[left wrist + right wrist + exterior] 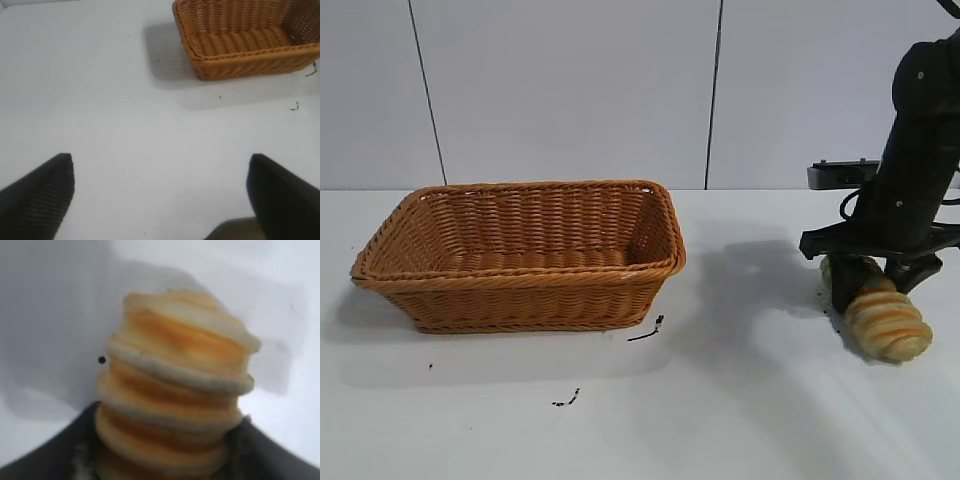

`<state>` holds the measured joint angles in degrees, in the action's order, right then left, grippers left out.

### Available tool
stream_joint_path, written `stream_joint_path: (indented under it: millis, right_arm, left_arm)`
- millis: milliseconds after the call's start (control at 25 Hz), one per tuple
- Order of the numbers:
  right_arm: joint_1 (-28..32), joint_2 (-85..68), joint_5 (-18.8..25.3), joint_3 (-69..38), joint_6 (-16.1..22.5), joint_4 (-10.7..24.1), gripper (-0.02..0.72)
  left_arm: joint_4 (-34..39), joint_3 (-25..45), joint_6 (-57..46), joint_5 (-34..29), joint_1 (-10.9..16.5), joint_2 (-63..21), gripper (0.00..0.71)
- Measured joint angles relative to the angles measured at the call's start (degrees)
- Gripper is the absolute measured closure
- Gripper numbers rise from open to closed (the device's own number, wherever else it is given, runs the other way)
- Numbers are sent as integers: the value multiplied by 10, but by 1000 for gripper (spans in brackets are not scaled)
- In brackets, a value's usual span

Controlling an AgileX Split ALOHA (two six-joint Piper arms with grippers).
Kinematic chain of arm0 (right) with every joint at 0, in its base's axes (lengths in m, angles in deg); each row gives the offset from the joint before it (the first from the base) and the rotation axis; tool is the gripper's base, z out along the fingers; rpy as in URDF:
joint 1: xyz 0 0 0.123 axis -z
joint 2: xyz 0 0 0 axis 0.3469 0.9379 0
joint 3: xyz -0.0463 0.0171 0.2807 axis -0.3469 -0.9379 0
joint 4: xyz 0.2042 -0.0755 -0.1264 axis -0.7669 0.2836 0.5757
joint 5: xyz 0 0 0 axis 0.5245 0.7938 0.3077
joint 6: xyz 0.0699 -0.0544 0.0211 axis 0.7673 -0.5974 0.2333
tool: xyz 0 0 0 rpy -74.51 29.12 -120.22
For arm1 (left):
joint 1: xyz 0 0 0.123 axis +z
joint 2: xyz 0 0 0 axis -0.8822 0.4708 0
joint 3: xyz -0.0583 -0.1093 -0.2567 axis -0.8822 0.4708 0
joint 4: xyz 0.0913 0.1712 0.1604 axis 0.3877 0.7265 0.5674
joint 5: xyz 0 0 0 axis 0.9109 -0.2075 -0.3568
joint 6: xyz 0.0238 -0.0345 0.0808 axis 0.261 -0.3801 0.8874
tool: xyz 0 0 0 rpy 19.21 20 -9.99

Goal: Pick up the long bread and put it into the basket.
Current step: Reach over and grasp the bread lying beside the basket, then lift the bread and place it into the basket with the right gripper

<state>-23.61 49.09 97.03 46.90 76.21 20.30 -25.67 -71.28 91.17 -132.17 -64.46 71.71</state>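
A white bench [620,420] runs back to a pale panelled wall [570,90] with dark seams. A few small dark specks [566,400] lie on the bench in front of the basket [520,290]. The wicker basket sits on the bench, its interior bare down to the woven floor. Well to the right of the basket, the long bread [885,318] lies on the bench. The right hand [873,283] points down over the middle of the bread, its fingers pressed against both sides of the loaf, grasping it. The left hand [160,200] hangs released over bare bench, off the end of the basket away from the bread, its two dark fingers [37,197] spread wide.
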Motion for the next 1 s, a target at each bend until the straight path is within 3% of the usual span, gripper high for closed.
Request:
stream_joint_path:
  millis: [240, 480, 640, 840, 1000]
  right_arm:
    - [0, -98, 36, 1, -2, 3, 557]
    - [0, -130, 132, 63, -2, 4, 557]
    - [0, -112, 159, 139, -3, 4, 560]
    - [-11, -49, 226, 272, -3, 11, 560]
    - [-52, 5, 237, 375, -14, 13, 570]
  left_arm:
    - [0, 0, 0, 0, 0, 0, 14]
    - [0, 0, 0, 0, 0, 0, 14]
    - [0, 0, 0, 0, 0, 0, 14]
    - [0, 0, 0, 0, 0, 0, 14]
    - [0, 0, 0, 0, 0, 0, 14]
